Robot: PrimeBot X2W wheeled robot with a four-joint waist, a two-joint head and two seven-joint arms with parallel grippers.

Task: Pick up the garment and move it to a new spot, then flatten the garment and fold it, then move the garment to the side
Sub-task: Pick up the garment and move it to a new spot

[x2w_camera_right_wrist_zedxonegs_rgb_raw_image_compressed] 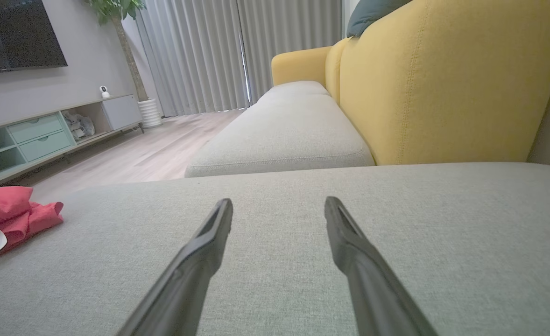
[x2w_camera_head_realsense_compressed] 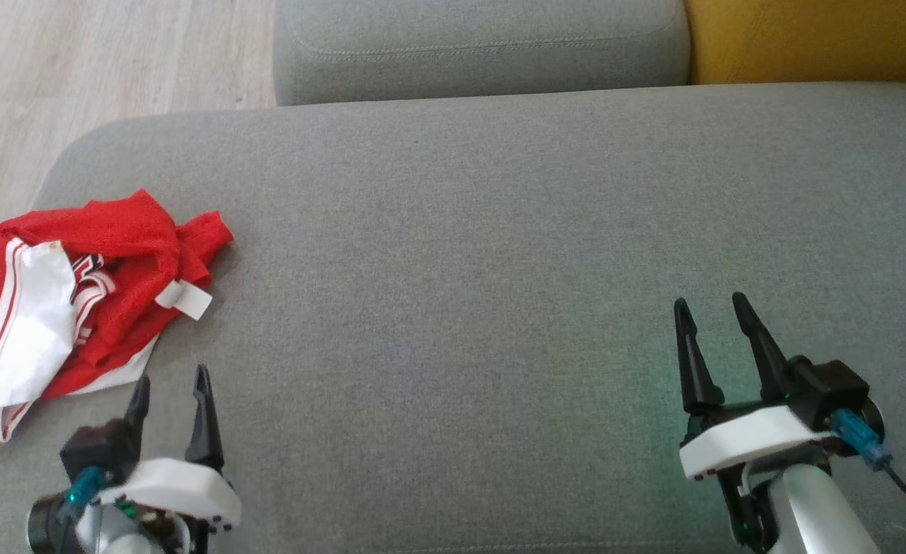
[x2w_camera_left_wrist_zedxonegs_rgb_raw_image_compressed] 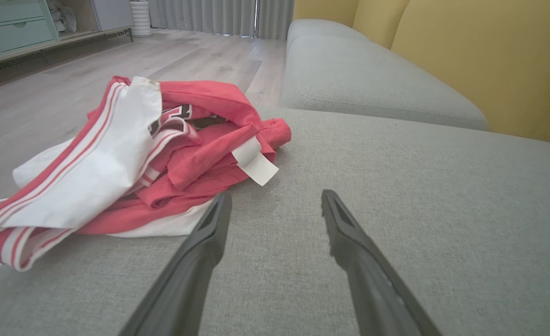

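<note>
The garment (x2w_camera_head_realsense_compressed: 76,300) is a red shirt with white panels and thin red-and-white stripes. It is crumpled in a heap, and a white label (x2w_camera_head_realsense_compressed: 184,298) sticks out at its right side. It lies at the left end of the grey sofa seat (x2w_camera_head_realsense_compressed: 499,231), close to the edge. My left pincer (x2w_camera_head_realsense_compressed: 172,375) is just beside it, spread and holding nothing. My right pincer (x2w_camera_head_realsense_compressed: 709,299) is well apart on the right, also spread and empty.

Soft daylight is filtering through the curtains (x2w_camera_right_wrist_zedxonegs_rgb_raw_image_compressed: 200,56), spreading evenly with no glare. The garment (x2w_camera_left_wrist_zedxonegs_rgb_raw_image_compressed: 130,158) is casting only a faint shadow. A greenish tint is glowing beside the right hand (x2w_camera_head_realsense_compressed: 708,300). Wrist views are bowing at the edges; head view is looking slightly soft.
</note>
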